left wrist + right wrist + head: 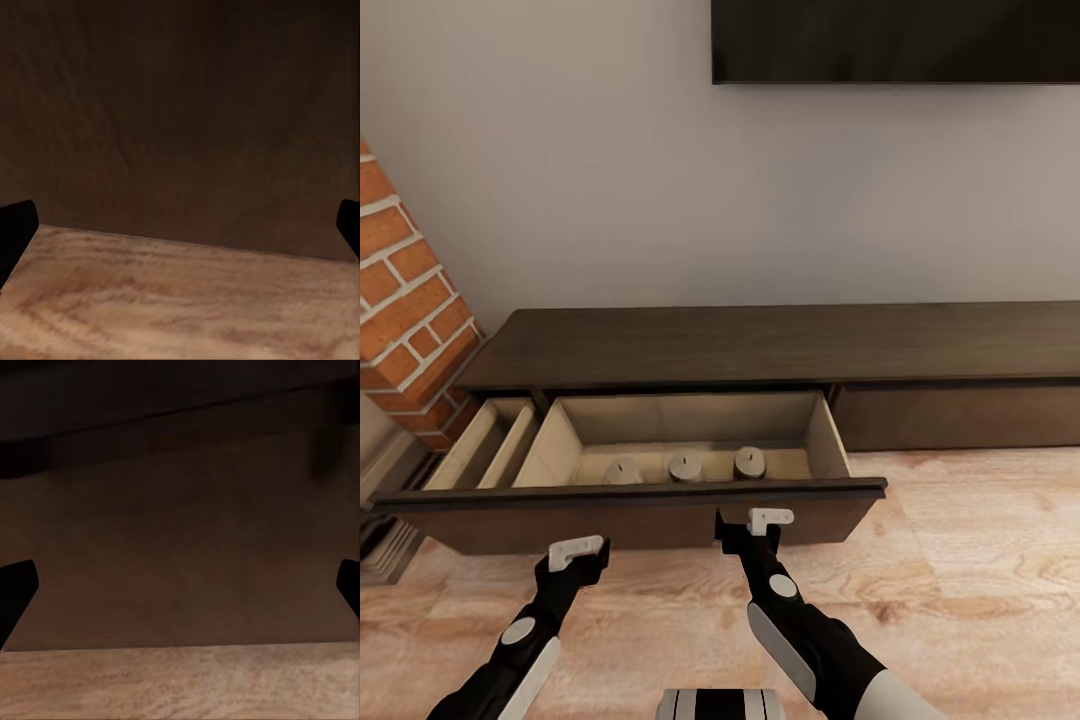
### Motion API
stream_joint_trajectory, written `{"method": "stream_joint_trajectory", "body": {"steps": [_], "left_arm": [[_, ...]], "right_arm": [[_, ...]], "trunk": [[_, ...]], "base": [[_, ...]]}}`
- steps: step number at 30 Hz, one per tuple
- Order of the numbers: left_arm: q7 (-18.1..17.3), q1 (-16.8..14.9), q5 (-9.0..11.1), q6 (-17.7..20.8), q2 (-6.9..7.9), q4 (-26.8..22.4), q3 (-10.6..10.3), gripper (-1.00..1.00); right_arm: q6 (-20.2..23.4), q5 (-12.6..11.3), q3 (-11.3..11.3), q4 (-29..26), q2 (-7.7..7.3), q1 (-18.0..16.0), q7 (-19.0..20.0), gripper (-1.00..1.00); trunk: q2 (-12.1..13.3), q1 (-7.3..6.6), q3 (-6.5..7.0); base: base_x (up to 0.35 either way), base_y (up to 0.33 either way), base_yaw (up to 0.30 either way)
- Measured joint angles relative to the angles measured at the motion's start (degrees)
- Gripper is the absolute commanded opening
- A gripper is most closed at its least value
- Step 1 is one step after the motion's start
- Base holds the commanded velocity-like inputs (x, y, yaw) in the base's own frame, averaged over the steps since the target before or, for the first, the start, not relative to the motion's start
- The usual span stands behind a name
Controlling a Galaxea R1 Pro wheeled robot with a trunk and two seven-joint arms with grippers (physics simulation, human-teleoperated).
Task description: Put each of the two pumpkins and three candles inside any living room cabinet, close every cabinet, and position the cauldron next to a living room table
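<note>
Candles [685, 466], three of them, stand in a row on the tan floor of the open drawer of the cabinet [780, 345], just behind its dark front panel [630, 510]. No pumpkin or cauldron can be seen from here. Both arms are low in front of that panel: the left gripper [575, 556] a little back from it, the right gripper [760, 525] right at its face. Each wrist camera shows dark finger tips at opposite edges of its picture, so both grippers stand apart and hold nothing.

The step in hand looks like pushing this drawer shut. To do it well, press with both grippers level and evenly, square to the panel, so the wide drawer slides straight rather than skewing. A slow push should keep the candles upright.

Flooring is pale wood plank. A brick pillar [405, 290] rises at the cabinet's left end, the wall is plain grey, and a dark screen [895, 40] hangs above.
</note>
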Motion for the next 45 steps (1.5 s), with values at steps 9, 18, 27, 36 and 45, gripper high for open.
{"method": "stream_joint_trajectory", "body": {"steps": [9,18,27,36,45], "left_arm": [[0.01,0.06,-0.45,-1.09,-0.16,0.03,0.04,1.0],[0.01,0.06,-0.42,-1.1,-0.14,0.04,-0.01,1.0],[-0.04,0.06,-0.6,-1.08,-0.07,0.03,-0.01,1.0],[-0.07,0.06,-0.69,-1.07,-0.07,0.03,-0.01,1.0],[-0.08,0.06,-0.75,-1.07,-0.08,0.03,-0.01,1.0]], "right_arm": [[0.0,0.0,0.0,0.07,0.01,0.0,0.0,1.0],[0.0,-0.05,0.07,0.01,0.01,0.01,0.0,1.0],[0.0,-0.23,0.1,0.02,0.02,0.02,0.06,1.0],[0.02,-0.2,0.11,0.06,0.02,0.02,0.07,1.0],[0.03,-0.3,0.1,0.07,0.02,0.02,0.06,1.0]], "trunk": [[0.0,0.03,0.0],[0.0,0.01,0.0],[0.0,0.0,0.0],[0.0,0.0,0.0],[0.0,0.0,0.0]], "base": [[0.035,0.0,0.0],[0.155,0.0,0.0],[0.149,0.0,0.0],[0.294,0.0,0.0],[0.248,0.0,0.0]]}}
